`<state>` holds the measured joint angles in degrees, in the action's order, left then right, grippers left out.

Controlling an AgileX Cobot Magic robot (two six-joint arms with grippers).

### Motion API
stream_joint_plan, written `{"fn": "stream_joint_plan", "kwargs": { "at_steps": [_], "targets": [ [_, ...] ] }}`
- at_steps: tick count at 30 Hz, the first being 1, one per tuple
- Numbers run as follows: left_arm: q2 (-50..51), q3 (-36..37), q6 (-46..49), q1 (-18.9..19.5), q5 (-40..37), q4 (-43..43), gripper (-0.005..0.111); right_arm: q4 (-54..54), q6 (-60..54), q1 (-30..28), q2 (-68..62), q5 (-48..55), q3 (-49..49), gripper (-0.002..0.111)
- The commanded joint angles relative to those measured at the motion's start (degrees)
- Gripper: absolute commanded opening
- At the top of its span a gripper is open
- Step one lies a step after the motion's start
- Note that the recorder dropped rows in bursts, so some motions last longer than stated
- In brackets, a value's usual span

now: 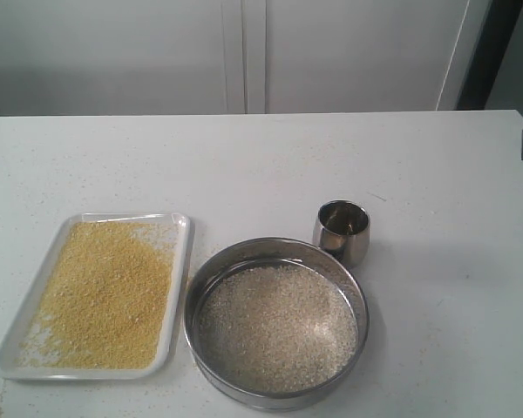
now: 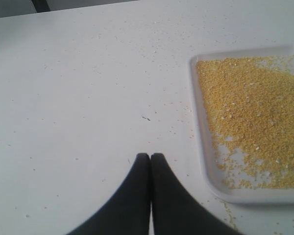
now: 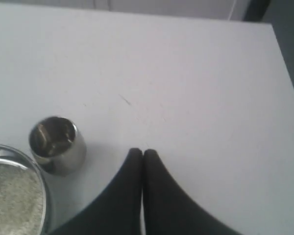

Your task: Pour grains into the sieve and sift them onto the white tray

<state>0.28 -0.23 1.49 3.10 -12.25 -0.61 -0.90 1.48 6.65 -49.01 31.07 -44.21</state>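
Both claws pinched shut, empty; left claw (image 2: 150, 155) by flat white rectangular tray (image 1: 179, 270), right claw (image 3: 137, 152) by small steel cup (image 1: 342, 230); yellow grains (image 1: 105, 296) on tray, pale grains (image 1: 275, 326) in wide round steel mesh sieve (image 1: 275, 246) just beside it; careless bump could tip sieve, remix piles imo

Golden-yellow grains (image 1: 105, 292) on your white tray (image 1: 178, 244), pale off-white grains (image 1: 275, 326) in silvery steel sieve (image 1: 279, 399), white faintly speckled tabletop (image 1: 331, 157)

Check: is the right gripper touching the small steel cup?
Apart. The right wrist view shows the right gripper, shut, with bare table between it and the steel cup.
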Motion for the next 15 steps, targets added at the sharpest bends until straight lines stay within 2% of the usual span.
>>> {"fn": "stream_joint_plan", "kwargs": {
  "at_steps": [1, 6, 15],
  "targets": [
    [-0.3, 0.2, 0.0, 0.2, 0.2, -0.8, 0.0, 0.0, 0.5, 2.3, 8.5, -0.8, -0.3, 0.0],
    [-0.3, 0.2, 0.0, 0.2, 0.2, -0.8, 0.0, 0.0, 0.4, 2.4, 16.4, -0.9, -0.1, 0.0],
    [-0.3, 0.2, 0.0, 0.2, 0.2, -0.8, 0.0, 0.9, 0.2, 3.0, 28.4, -8.9, 9.5, 0.0]
  ]
}}
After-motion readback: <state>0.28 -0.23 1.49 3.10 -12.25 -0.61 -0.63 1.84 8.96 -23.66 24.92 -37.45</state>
